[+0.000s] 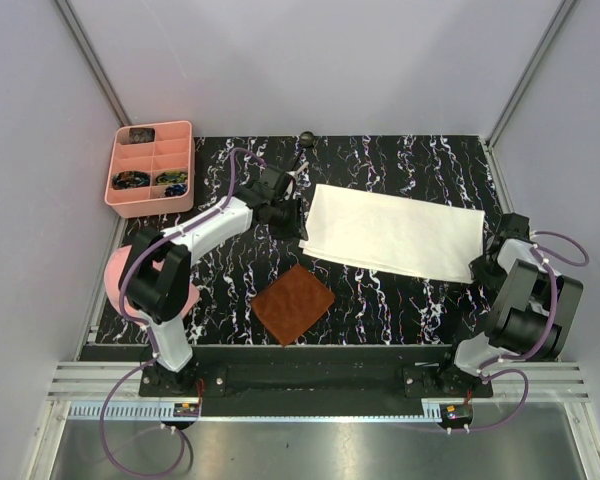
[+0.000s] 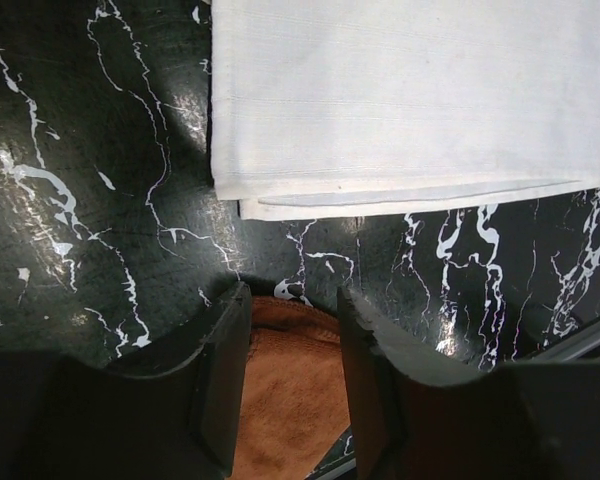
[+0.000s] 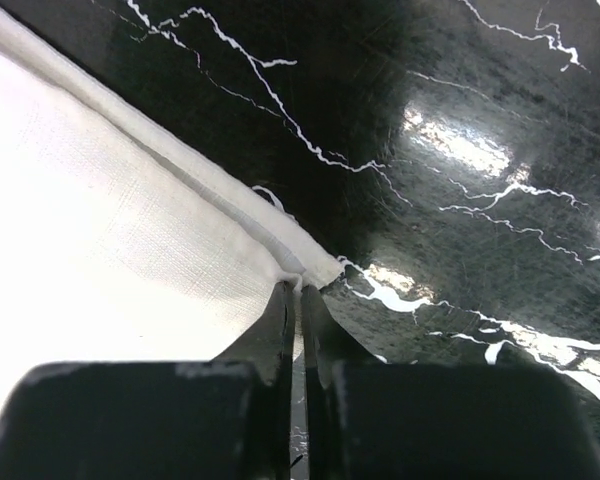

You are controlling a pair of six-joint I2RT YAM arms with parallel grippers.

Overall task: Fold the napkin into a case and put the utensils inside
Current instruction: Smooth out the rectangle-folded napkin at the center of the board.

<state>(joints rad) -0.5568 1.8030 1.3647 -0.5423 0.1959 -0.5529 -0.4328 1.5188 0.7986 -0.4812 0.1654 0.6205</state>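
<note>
From above, the napkin (image 1: 395, 235) lies folded into a long band on the black table (image 1: 400, 300). My arms stand at its two ends, placed, I judge, to fold it again toward a case. The brown mat (image 1: 294, 303) sits off its near-left corner, not touching it. In my left wrist view, my left claw (image 2: 292, 330) hangs partly open and empty. The napkin's layered edge lies ahead of it, untouched, and the mat shows through the gap. In my right wrist view, my right claw (image 3: 300, 300) is pinched to a sliver on the napkin's corner, puckering the cloth.
</note>
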